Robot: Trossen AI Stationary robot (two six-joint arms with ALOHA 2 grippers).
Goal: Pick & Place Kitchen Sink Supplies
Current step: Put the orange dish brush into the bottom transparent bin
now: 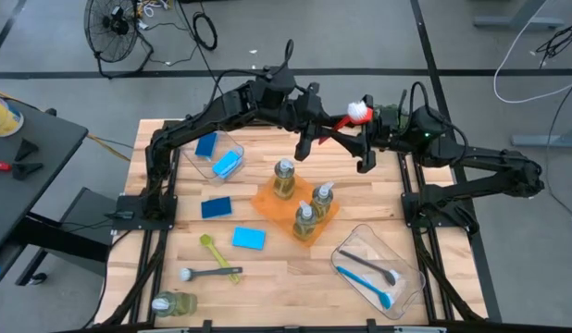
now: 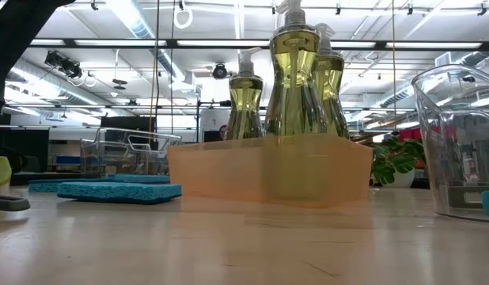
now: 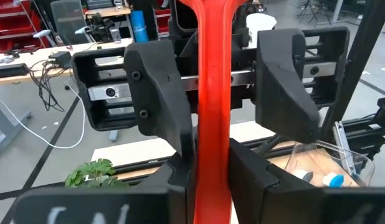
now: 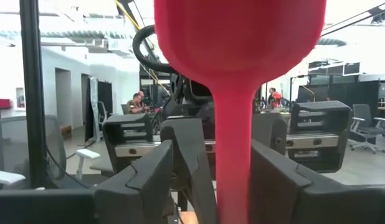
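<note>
High view: I see both end effectors meeting above the far side of the wooden counter (image 1: pixel 267 277), at a slim red long-handled brush with a white head (image 1: pixel 353 115). My left end effector (image 1: pixel 309 139) pinches its handle, and my right end effector (image 1: pixel 365 153) is closing its fingers around the handle, near the head.
</note>
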